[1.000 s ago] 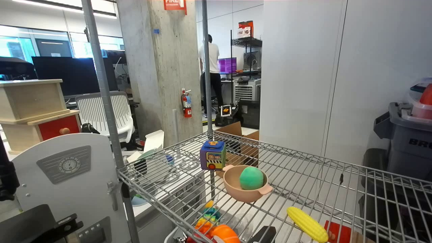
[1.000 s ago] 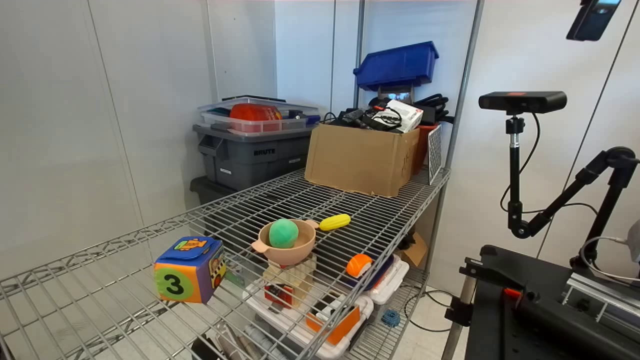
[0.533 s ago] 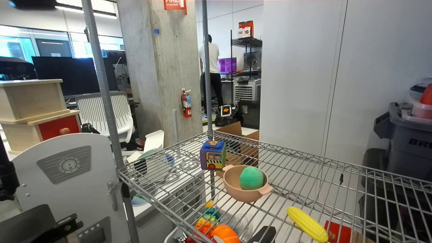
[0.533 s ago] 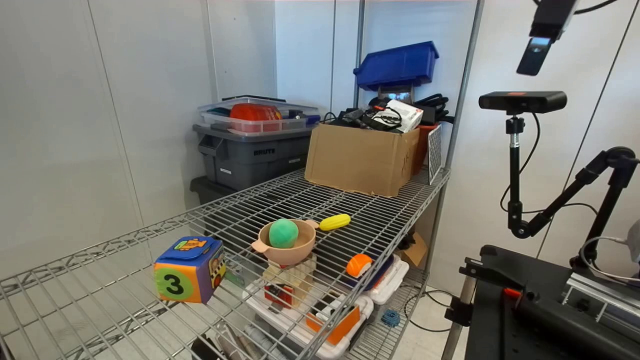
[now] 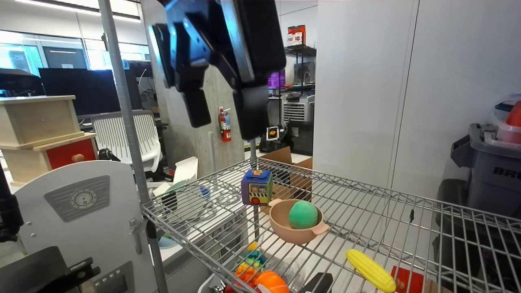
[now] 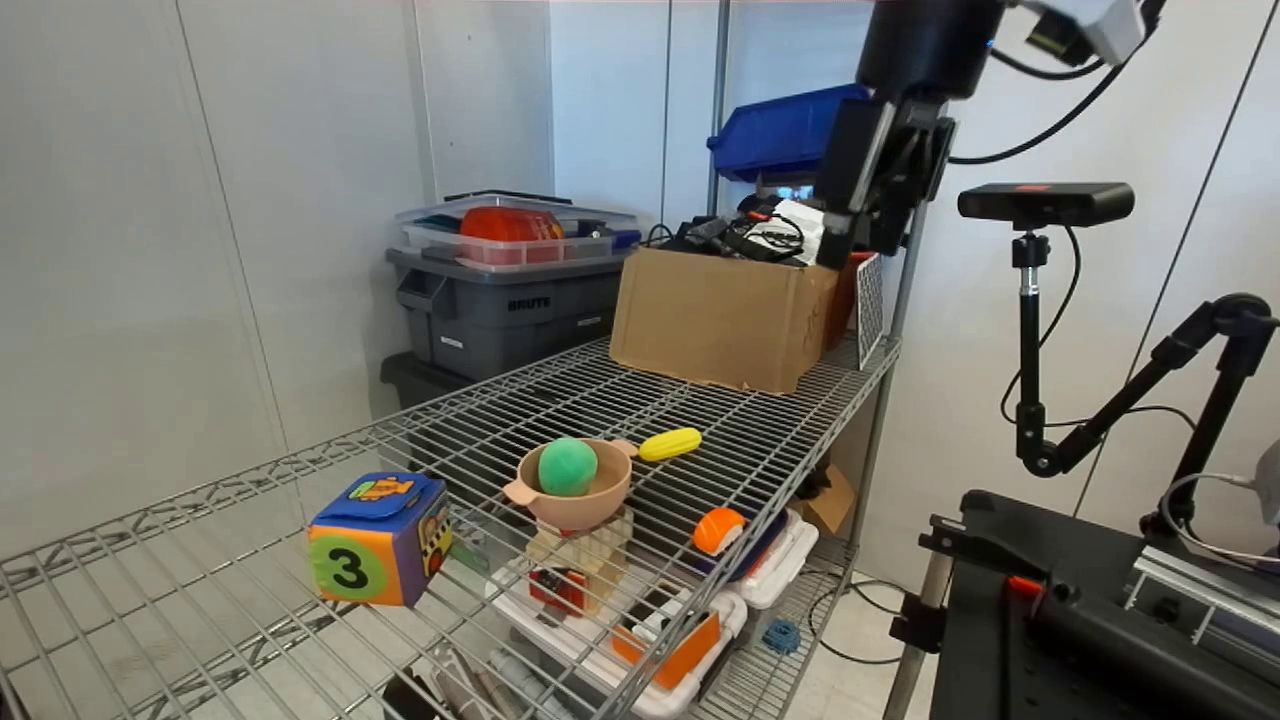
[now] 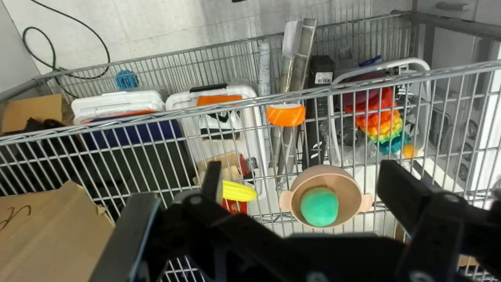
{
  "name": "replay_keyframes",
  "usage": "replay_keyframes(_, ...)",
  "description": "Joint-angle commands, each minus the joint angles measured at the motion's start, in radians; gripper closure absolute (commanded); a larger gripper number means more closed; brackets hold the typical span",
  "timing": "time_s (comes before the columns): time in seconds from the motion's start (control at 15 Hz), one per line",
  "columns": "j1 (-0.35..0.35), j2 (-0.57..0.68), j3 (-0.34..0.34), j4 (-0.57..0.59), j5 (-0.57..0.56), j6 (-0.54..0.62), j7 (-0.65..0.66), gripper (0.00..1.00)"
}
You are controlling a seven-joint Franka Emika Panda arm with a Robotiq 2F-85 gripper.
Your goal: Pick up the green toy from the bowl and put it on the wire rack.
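Pickup, placing remain: end effector (image 7: 300, 176) gapes wide, empty; rounded green toy (image 7: 319, 206) sits (wrist-view seven o'clock) in round tan bowl (image 7: 349, 197).

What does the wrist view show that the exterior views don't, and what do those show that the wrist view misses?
Only the wrist view shows the small white barcode label on a black box.

Only the exterior views show the large gray plastic tote, in both, plus two things each in an exterior view: the red cylindrical fire extinguisher and the blue plastic bin.

All share the small rounded green toy in the round tan bowl, the yellow corn-shaped toy, the silver metal wire rack and the open black gripper.
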State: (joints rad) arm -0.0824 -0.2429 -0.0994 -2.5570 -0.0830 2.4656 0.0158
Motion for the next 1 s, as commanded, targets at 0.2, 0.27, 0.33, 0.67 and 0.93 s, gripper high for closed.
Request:
replay_keyframes(0.2, 0.003, 0.33, 0.015, 0.242, 0.073, 0.095, 0.096, 0.0)
replay_keyframes(0.27, 0.004, 0.37, 0.016, 0.276, 0.09, 0.095, 0.102, 0.0)
replay_keyframes(0.33, 0.005, 0.409, 0.019, 0.312, 0.112, 0.094, 0.106, 0.0)
replay_keyframes(0.67, 0.033, 0.578, 0.03, 0.452, 0.133, 0.093, 0.175, 0.0)
replay_keyframes(0.93, 0.07, 0.735, 0.027, 0.619, 0.125, 0.05, 0.252, 0.0)
